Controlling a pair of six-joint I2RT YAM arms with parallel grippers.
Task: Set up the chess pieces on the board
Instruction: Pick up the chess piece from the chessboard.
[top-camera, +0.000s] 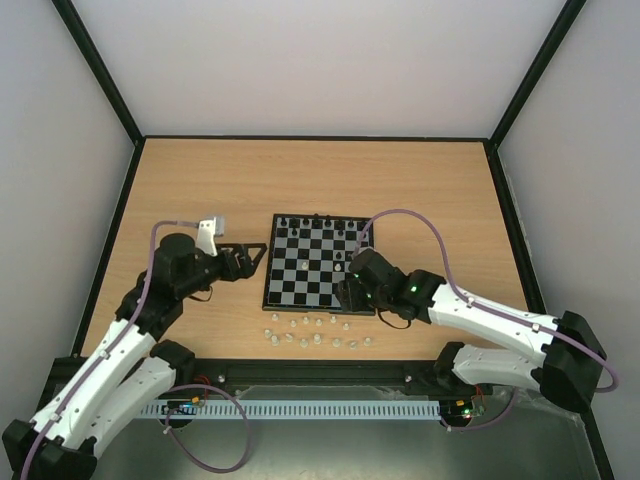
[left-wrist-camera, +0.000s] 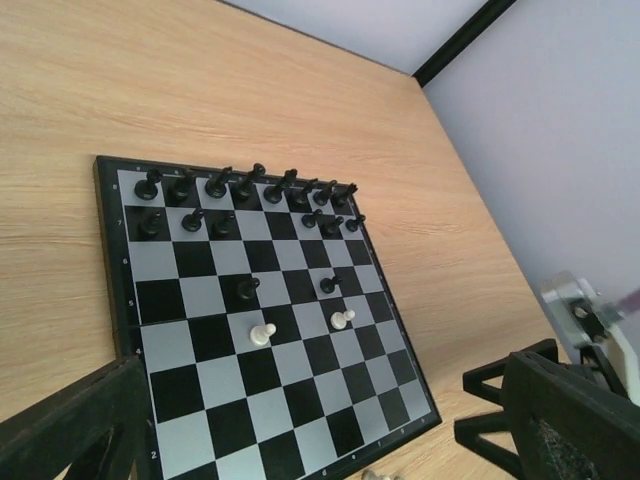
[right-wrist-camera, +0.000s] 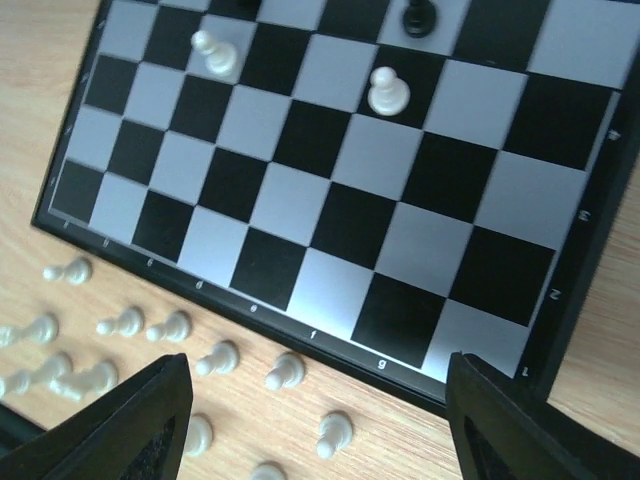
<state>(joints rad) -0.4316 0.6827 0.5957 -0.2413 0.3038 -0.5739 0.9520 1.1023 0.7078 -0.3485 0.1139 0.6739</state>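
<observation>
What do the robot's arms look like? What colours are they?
The left arm and right arm have long white shells with chunky black joints. A thin purple cable loops along each one. A tiny green light glows near the right arm's wrist. The jaws are black, and the left ones are built like open triangular frames.

The left arm slants forward from its base and bends inward at the elbow. Its wrist is turned so that the left gripper points to the right, low and about level. Its fingers stand wide apart with nothing between them. The right arm stretches leftward with its elbow raised, and the right gripper seems tipped downward. Its fingers are likewise spread wide and hold nothing.
</observation>
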